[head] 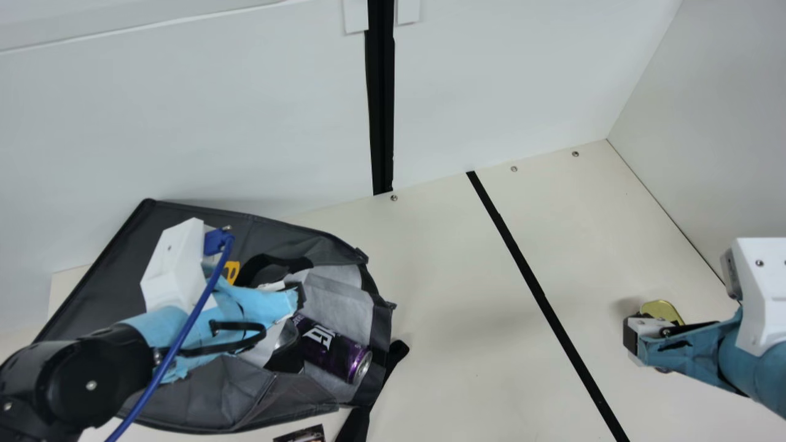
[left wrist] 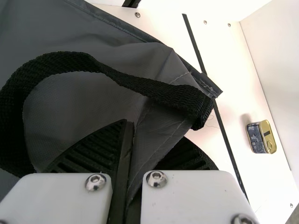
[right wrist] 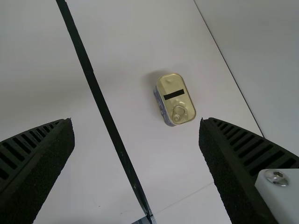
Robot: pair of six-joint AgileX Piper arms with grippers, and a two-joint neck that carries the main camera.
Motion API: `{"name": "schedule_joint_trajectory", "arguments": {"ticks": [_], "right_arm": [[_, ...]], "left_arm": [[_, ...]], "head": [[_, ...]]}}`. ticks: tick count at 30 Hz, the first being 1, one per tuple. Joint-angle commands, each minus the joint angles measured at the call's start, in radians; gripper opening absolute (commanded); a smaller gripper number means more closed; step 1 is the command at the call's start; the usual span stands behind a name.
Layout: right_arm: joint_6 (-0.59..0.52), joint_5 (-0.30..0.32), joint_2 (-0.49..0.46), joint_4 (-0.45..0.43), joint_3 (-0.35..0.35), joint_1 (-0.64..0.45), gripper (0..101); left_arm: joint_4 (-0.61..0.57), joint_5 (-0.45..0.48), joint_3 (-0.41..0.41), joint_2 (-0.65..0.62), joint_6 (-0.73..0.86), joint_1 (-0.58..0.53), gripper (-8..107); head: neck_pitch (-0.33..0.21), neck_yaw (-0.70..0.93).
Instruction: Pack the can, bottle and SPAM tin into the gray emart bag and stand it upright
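Note:
In the main view my left gripper [head: 296, 299] is over the open gray bag [head: 202, 399], which lies on its side. In the left wrist view the left gripper [left wrist: 140, 140] is shut on a fold of the bag's gray cloth [left wrist: 161, 135], beside a black strap. A purple can [head: 334, 350] rests in the bag's mouth; a dark, shiny object, partly hidden by the arm, lies beside it. My right gripper [head: 632, 337] stands over the SPAM tin [head: 662, 311]. From the right wrist, the gripper [right wrist: 136, 135] is open, the tin [right wrist: 175, 99] lying below, untouched.
A black stripe [head: 540, 294] crosses the table between the bag and the tin. White walls rise behind the table and at its right. A dark printed item [head: 301, 434] shows at the near edge, below the bag. A blue cable [head: 178, 356] hangs along my left arm.

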Motion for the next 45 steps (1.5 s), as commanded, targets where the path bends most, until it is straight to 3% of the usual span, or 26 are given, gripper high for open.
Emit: {"name": "schedule_joint_trajectory", "arguments": {"ticks": [1,8,20,35,45], "right_arm": [[-0.007,0.000,-0.001,-0.001,0.000,-0.005,95],[-0.071,0.000,0.006,-0.007,0.003,-0.035,95],[-0.248,0.000,0.057,0.068,0.013,-0.151,95],[-0.517,0.000,0.192,0.221,-0.016,-0.374,95],[-0.648,0.000,0.286,0.281,-0.037,-0.466,95]], "left_arm": [[0.000,0.000,0.000,0.000,0.000,0.000,-8],[0.000,0.000,0.000,0.000,0.000,0.000,-8],[0.000,0.000,0.000,0.000,0.000,0.000,-8],[0.000,0.000,0.000,0.000,0.000,0.000,-8],[0.000,0.000,0.000,0.000,0.000,0.000,-8]], "head": [[-0.021,-0.002],[-0.021,-0.002],[-0.021,-0.002],[-0.021,-0.002],[-0.021,-0.002]]}}
